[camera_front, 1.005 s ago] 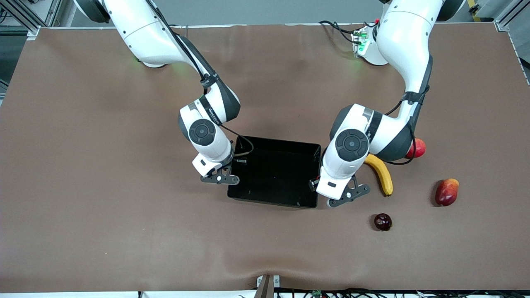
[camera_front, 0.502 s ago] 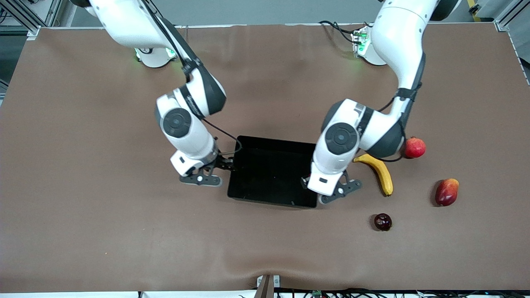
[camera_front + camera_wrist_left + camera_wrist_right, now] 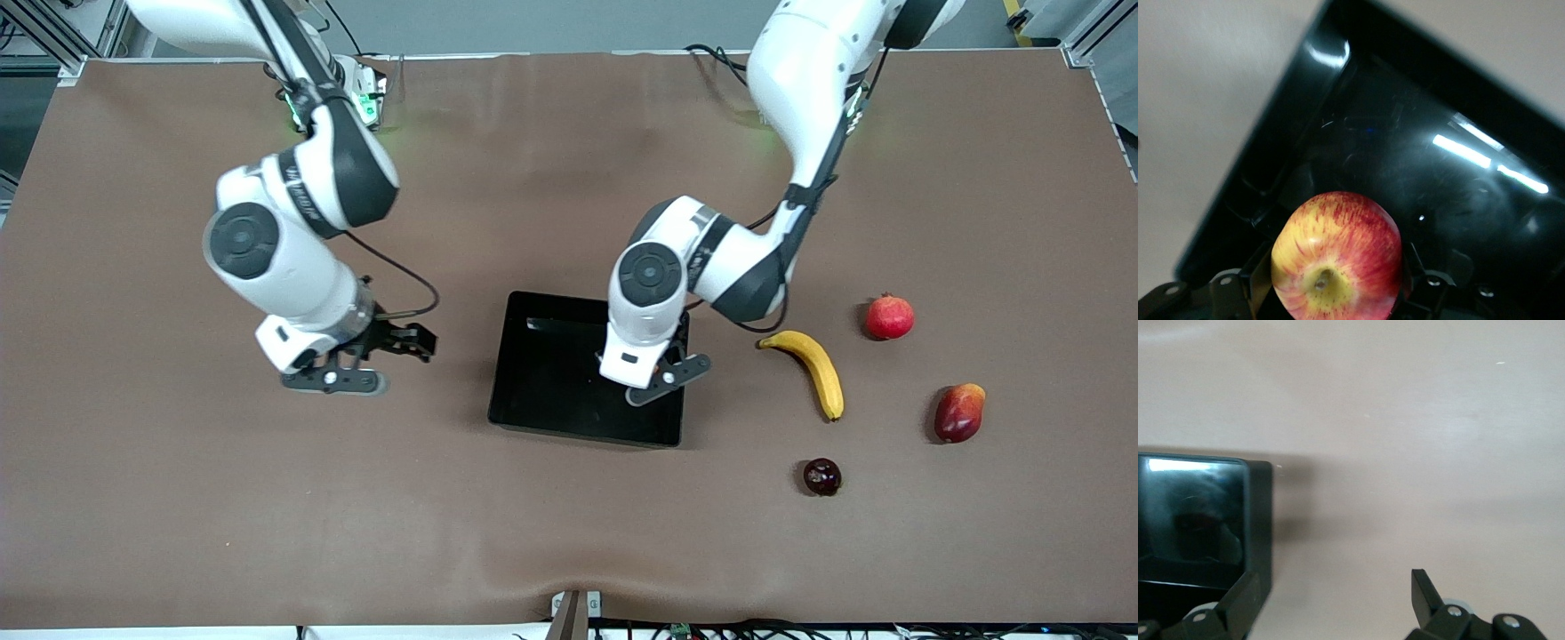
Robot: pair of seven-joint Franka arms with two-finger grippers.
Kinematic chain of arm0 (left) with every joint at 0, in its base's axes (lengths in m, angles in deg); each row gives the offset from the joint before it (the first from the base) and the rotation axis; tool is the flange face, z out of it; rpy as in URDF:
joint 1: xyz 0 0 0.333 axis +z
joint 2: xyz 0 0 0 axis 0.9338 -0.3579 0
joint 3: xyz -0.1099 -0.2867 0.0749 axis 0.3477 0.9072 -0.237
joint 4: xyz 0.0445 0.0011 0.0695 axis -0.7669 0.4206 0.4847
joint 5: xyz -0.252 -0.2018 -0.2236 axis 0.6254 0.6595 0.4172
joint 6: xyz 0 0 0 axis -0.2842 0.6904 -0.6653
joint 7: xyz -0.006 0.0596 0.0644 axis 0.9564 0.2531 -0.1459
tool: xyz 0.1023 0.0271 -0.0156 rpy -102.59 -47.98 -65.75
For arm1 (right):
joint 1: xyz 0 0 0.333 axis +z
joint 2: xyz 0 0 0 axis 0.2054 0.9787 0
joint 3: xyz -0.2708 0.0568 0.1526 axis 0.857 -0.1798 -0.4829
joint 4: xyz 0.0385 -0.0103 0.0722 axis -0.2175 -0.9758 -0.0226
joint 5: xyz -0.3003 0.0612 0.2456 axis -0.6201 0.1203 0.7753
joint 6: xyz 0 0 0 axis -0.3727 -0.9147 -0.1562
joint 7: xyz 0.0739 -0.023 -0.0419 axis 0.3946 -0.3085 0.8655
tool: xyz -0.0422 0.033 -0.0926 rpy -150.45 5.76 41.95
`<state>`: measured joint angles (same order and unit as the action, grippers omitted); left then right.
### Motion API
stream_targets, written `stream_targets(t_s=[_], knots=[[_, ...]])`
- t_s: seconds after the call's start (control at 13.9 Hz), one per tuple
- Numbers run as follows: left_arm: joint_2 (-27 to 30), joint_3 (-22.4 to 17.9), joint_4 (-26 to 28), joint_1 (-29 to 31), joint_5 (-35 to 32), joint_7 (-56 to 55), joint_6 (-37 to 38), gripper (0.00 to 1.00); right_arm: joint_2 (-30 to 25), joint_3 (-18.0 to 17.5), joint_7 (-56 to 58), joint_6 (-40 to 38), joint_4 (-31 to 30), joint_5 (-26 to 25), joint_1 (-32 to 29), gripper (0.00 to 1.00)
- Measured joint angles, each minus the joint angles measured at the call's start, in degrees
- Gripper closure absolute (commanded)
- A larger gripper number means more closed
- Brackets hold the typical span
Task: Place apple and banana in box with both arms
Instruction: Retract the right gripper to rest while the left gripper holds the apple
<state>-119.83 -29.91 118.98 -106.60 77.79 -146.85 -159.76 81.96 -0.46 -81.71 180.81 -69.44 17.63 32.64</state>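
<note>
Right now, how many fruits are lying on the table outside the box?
4, all toward the left arm's end: banana nearest the box, pomegranate farthest from the camera, mango outermost, dark plum nearest the camera. None appear hidden.

1. A robotics lab, not a home or shop: two white jointed arms (image 3: 293, 231) (image 3: 782, 116) are bolted to one long worktop (image 3: 178, 498), their bases glowing green at about 11 and 1 o'clock.
2. The worktop wears a plain brown mat with nothing domestic on it.
3. Aluminium framing (image 3: 36, 36) stands at the 10 and 2 o'clock corners, with a grey floor outside the edge.
4. Loose black cables (image 3: 720, 58) trail near 12 o'clock, and more wiring with a small bracket (image 3: 573, 613) sits at 6 o'clock.
</note>
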Motion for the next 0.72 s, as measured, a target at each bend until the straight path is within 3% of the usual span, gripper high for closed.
stream_targets(t_s=[0.72], knots=[[-5.87, -0.38, 0.28, -0.67, -0.19, -0.92, -0.54, 1.00, -10.02, 0.29, 16.28, -13.11, -0.18, -0.04, -15.24, 0.00]])
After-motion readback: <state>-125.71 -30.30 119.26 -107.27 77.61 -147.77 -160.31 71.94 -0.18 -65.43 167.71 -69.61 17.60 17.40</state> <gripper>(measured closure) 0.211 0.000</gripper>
